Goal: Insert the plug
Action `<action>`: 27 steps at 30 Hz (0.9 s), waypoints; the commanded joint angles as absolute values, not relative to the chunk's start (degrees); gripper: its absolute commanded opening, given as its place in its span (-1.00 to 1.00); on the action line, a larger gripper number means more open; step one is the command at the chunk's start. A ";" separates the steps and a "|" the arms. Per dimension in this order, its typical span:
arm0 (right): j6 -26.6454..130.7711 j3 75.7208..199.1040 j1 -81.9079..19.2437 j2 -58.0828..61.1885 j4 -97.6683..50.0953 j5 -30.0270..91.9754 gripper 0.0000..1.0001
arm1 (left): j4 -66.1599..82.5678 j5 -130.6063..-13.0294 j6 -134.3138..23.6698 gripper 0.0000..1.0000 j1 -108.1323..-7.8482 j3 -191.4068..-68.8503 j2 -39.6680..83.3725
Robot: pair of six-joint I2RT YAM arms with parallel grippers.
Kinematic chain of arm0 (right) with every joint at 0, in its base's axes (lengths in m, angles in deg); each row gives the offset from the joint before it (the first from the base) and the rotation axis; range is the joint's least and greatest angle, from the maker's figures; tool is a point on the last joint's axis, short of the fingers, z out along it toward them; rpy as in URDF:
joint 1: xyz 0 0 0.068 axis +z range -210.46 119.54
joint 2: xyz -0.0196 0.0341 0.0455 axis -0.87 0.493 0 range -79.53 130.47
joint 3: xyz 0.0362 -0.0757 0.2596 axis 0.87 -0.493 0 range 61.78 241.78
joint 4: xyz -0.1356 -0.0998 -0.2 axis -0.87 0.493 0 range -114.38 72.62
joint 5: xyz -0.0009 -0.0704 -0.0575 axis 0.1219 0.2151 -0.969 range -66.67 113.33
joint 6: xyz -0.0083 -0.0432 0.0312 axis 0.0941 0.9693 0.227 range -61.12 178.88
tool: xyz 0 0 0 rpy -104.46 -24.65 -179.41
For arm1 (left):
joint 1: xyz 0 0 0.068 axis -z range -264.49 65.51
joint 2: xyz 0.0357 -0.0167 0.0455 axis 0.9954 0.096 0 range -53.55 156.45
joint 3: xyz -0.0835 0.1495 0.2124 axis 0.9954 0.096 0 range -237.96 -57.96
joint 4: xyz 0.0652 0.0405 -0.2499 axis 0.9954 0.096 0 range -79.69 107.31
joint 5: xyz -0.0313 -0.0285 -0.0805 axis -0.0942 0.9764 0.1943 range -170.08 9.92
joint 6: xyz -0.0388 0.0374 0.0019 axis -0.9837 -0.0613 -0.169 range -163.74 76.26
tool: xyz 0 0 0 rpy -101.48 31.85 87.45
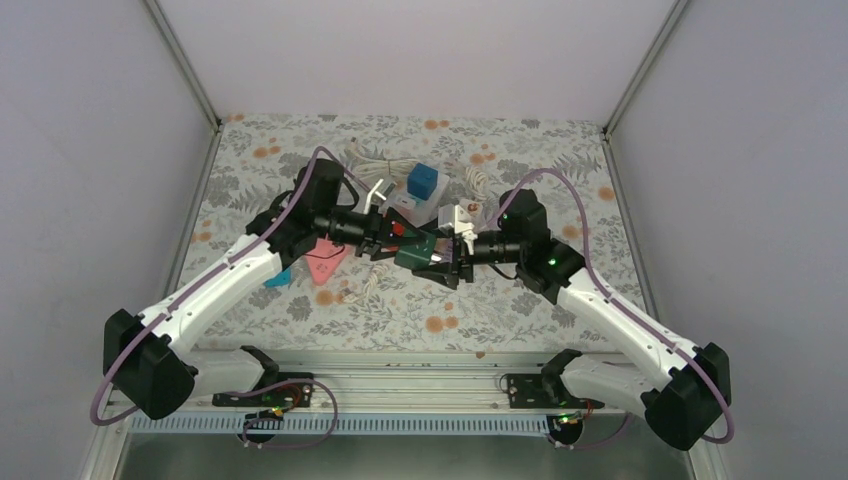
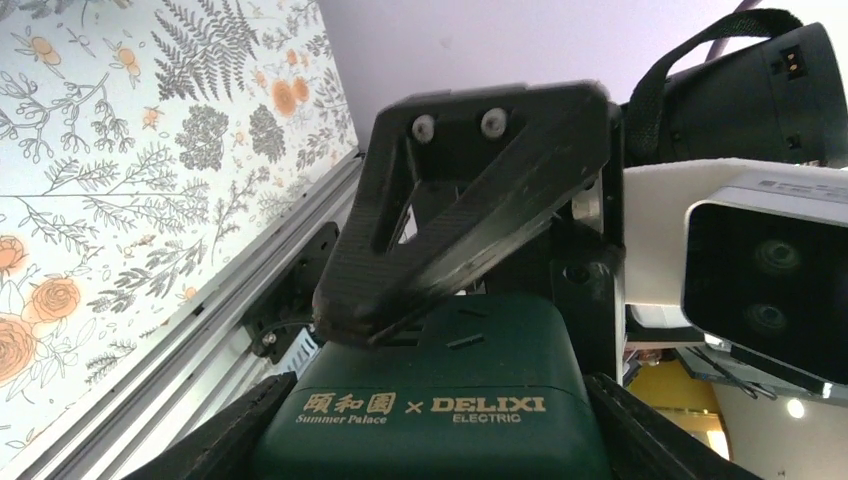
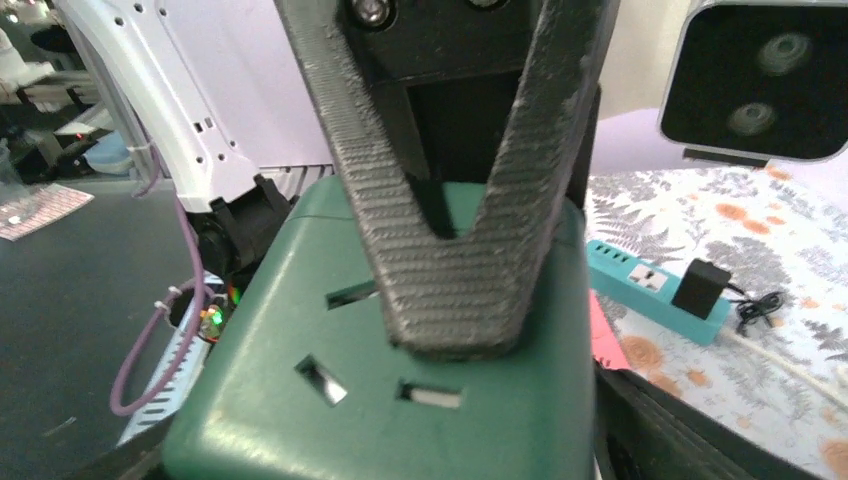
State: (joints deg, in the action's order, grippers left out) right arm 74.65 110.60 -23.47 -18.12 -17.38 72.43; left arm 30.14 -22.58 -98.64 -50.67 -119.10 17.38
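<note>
A dark green socket block (image 1: 418,252) with gold DELIXI lettering (image 2: 440,400) hangs in the air between both arms. My left gripper (image 1: 400,238) is shut on it, its fingers pressed to the block's two sides (image 2: 430,440). My right gripper (image 1: 440,255) straddles the same block (image 3: 400,400) from the other end. A thin dark gap shows beside its right finger (image 3: 650,430), so it stands open. The block's slots are empty. A black plug (image 3: 700,287) with a thin cord sits in a teal power strip (image 3: 640,285) on the table.
On the floral tabletop (image 1: 560,160) lie a blue cube adapter (image 1: 422,180), coiled white cords (image 1: 372,155), a pink flat piece (image 1: 325,262) and the teal strip (image 1: 280,278). Grey walls close in the left, right and back.
</note>
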 commanded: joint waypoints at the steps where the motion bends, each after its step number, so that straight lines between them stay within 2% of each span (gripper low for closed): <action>1: 70.43 112.52 -23.90 -17.56 -18.99 69.48 0.83 | 30.04 -24.50 -99.37 0.06 -50.77 -118.72 15.92; 2: 69.02 112.37 -23.85 -17.55 -19.79 68.29 0.96 | 30.91 -26.25 -98.99 0.05 -50.97 -118.84 15.87; 3: 67.73 112.21 -23.88 -17.56 -20.37 67.55 0.99 | 32.39 -28.46 -98.49 0.04 -51.49 -119.02 15.81; 8: 59.14 110.12 -23.80 -18.91 -24.03 61.58 1.00 | 44.61 -45.24 -93.68 0.00 -58.29 -119.01 14.63; 12: 49.30 107.89 -23.82 -20.88 -25.30 50.12 1.00 | 53.07 -67.23 -93.50 -0.01 -61.29 -117.55 13.46; 15: 42.29 105.94 -23.81 -22.82 -24.40 41.01 1.00 | 58.09 -77.82 -94.75 -0.01 -61.29 -117.94 15.33; 18: 36.10 103.73 -23.87 -25.73 -22.59 31.26 1.00 | 61.37 -81.80 -97.39 -0.01 -61.29 -118.53 17.86; 27: 28.92 103.72 -23.83 -28.07 -13.96 18.06 1.00 | 66.84 -86.86 -104.99 0.00 -61.11 -121.14 23.37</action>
